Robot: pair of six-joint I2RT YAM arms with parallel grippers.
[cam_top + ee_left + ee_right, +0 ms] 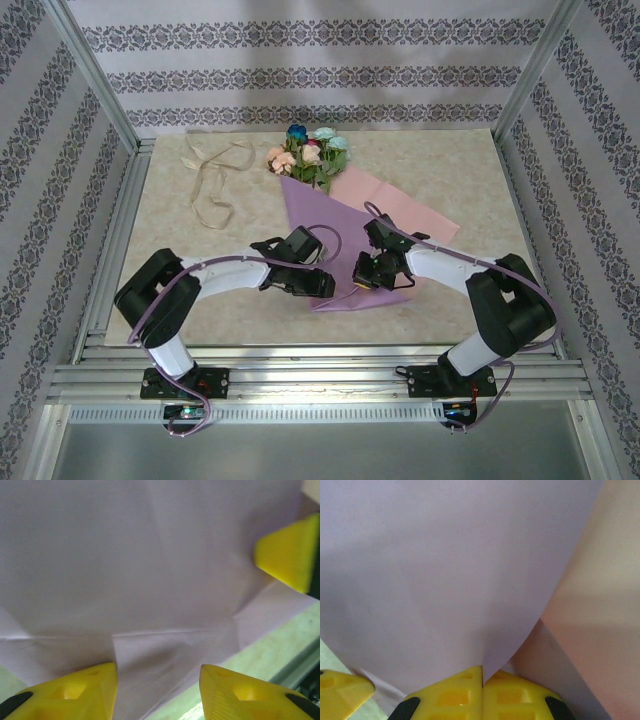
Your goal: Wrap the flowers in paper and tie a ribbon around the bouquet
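Observation:
The flowers [308, 150] lie at the back of the table with their blooms pointing away and their stems hidden under the paper [322, 212]. The paper is folded over them, lilac on top, its pink side [400, 205] showing to the right. My right gripper [362, 272] [482, 672] is shut on the lilac paper [445, 570] near its front corner; the sheet rises out of the seam between the fingers. My left gripper [322, 285] [157, 672] stands open just left of it, with creased paper [150, 570] between its fingers. The ribbon [212, 175] lies looped at the back left.
The table [480, 180] has a pale marbled top, with patterned walls and metal posts on three sides. Aluminium rails [320, 375] run along the near edge by the arm bases. The right gripper's yellow finger [290, 555] shows close to the left gripper.

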